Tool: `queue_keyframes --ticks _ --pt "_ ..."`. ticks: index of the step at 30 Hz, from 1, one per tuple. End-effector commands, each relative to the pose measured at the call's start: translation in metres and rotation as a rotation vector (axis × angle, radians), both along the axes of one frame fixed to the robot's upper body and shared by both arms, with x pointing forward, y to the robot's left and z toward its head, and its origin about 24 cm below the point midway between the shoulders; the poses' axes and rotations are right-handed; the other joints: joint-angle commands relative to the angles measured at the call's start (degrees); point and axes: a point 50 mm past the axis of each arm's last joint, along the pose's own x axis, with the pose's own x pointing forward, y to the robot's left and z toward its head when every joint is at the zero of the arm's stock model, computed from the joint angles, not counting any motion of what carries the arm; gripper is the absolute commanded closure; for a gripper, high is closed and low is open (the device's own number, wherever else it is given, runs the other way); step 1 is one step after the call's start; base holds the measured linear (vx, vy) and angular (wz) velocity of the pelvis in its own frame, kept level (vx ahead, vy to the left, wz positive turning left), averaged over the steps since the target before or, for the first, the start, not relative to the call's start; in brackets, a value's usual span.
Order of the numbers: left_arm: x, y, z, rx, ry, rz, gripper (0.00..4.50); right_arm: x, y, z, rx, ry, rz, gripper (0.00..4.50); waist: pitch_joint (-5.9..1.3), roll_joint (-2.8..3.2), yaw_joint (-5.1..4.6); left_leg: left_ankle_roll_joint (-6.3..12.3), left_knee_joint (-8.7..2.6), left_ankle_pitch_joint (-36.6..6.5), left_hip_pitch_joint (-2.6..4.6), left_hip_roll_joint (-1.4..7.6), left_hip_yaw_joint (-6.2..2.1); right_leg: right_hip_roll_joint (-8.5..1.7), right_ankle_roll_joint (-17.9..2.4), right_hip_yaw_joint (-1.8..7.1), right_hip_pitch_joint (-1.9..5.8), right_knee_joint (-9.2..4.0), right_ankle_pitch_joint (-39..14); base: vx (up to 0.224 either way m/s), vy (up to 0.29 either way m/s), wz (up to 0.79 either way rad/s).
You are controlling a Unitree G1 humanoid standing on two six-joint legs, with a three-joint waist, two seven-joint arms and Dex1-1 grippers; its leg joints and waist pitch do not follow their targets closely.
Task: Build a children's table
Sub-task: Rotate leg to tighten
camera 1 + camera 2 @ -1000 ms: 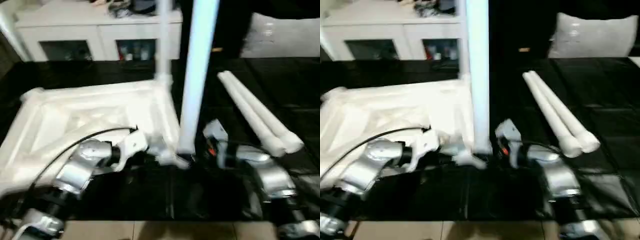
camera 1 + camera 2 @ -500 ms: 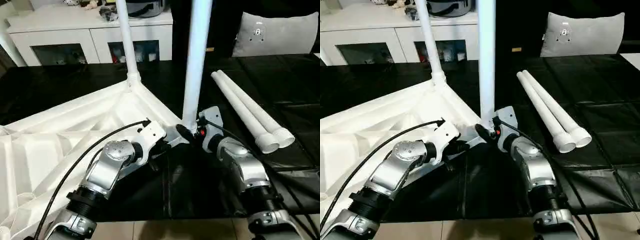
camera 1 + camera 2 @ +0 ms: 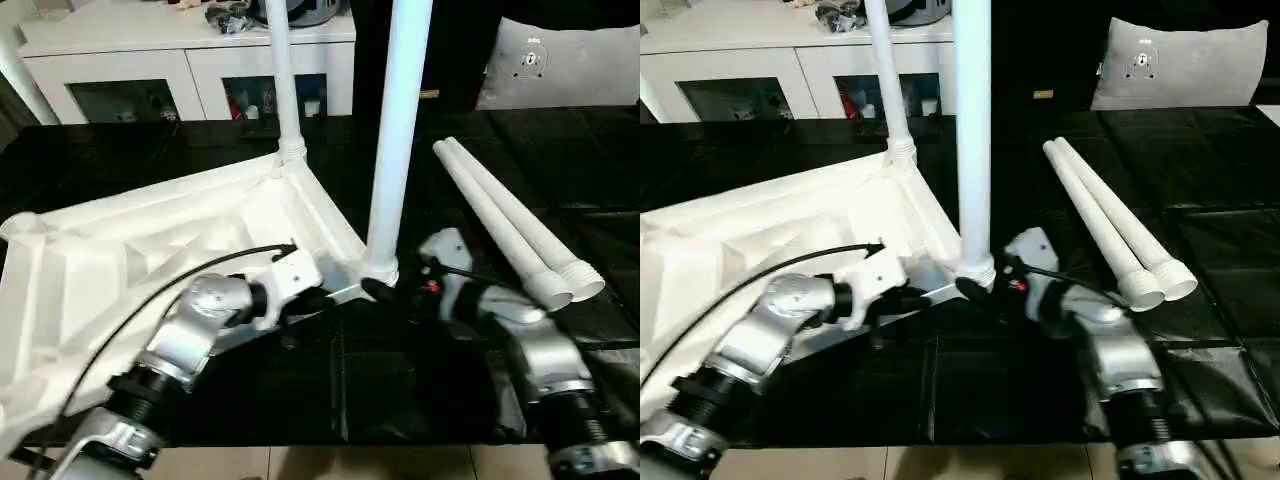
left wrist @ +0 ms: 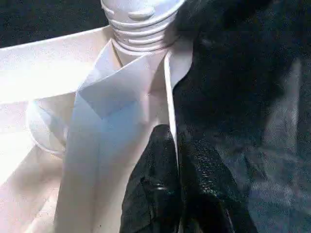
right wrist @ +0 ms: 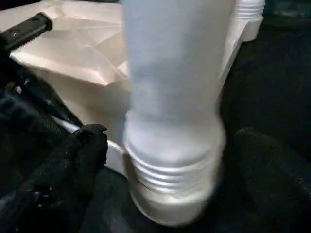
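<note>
The white tabletop (image 3: 150, 250) lies underside up on the black surface. One white leg (image 3: 283, 90) stands in its far corner socket. A second leg (image 3: 397, 140) stands upright at the near corner, its threaded end (image 5: 170, 179) at the socket. My left gripper (image 4: 176, 141) is shut on the tabletop's thin rim (image 4: 170, 97) just beside that corner. My right gripper (image 3: 385, 288) is open, one black finger (image 5: 85, 150) on each side of the leg's threaded end with small gaps. Two loose legs (image 3: 510, 225) lie side by side to the right.
A white cabinet (image 3: 190, 60) with glass doors stands behind the black surface (image 3: 400, 390). A grey cushion (image 3: 560, 65) leans at the back right. A strip of light floor (image 3: 300, 465) runs along the near edge. My left arm's black cable (image 3: 150, 290) arcs over the tabletop.
The camera has shifted and settled. My right gripper sits slightly further back from the near leg's base than half a second ago. The left gripper stays on the rim.
</note>
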Motion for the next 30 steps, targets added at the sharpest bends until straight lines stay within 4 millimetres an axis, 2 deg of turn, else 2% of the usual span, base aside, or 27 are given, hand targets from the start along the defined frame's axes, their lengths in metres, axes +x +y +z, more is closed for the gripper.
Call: queue_keyframes --ticks 1,6,10,11,15,16,18,30 --pt "-0.010 0.005 -0.011 0.059 0.070 -0.127 4.50 -0.005 0.000 0.008 -0.011 -0.016 0.118 0.05 -3.06 -0.43 0.35 4.70 -3.46 -4.84 -0.29 0.41 0.47 -2.95 -14.76 1.23 3.64 -3.41 3.14 0.000 0.000 0.00" --pt "-0.016 0.011 -0.011 0.090 0.099 -0.238 4.50 -0.008 -0.002 0.013 -0.023 -0.013 0.228 0.05 -3.00 -0.32 0.98 4.93 -3.48 -5.16 -0.12 0.72 0.65 -3.01 -15.44 1.21 3.36 -3.36 1.82 0.000 0.000 0.00" --pt "-0.019 0.013 -0.011 0.110 0.106 -0.308 4.50 -0.013 0.000 0.013 -0.026 0.034 0.340 0.05 -3.09 -0.56 1.44 5.12 -3.37 -4.25 -0.15 0.77 0.71 -2.98 -15.41 1.21 3.39 -3.15 2.80 0.000 0.000 0.00" --pt "-0.020 0.013 -0.011 0.110 0.108 -0.319 4.50 -0.014 0.000 0.013 -0.032 0.040 0.356 0.31 -3.13 -0.56 1.59 5.20 -3.34 -3.67 -0.17 0.78 0.67 -3.00 -15.37 1.21 3.46 -3.06 3.35 0.000 0.000 0.00" --pt "-0.021 0.014 -0.010 0.122 0.111 -0.358 4.50 -0.017 0.001 0.011 -0.035 0.068 0.403 0.52 -3.13 -0.55 2.02 5.18 -3.30 -3.67 -0.12 0.79 0.75 -3.03 -15.29 1.23 3.30 -3.05 2.80 0.000 0.000 0.00" --pt "-0.021 0.015 -0.010 0.127 0.116 -0.378 4.50 -0.017 0.002 0.012 -0.020 0.071 0.416 0.77 -3.13 -0.71 2.21 5.04 -3.28 -3.86 -0.06 0.79 0.82 -3.03 -15.17 1.28 3.26 -3.11 2.22 0.000 0.000 0.00" --pt "-0.021 0.016 -0.010 0.127 0.119 -0.386 4.50 -0.018 0.002 0.012 -0.014 0.071 0.419 0.88 -3.13 -0.64 2.45 4.69 -3.32 -3.99 -0.05 0.82 0.81 -3.05 -15.07 1.29 3.24 -3.09 1.56 0.000 0.000 0.00" --pt "-0.024 0.020 -0.013 0.134 0.134 -0.411 4.50 -0.019 0.007 0.007 0.006 0.100 0.435 1.84 -3.20 -0.76 2.48 4.15 -3.32 -3.41 -0.17 0.71 0.76 -3.00 -14.54 1.24 3.33 -3.02 1.67 0.000 0.000 0.00"
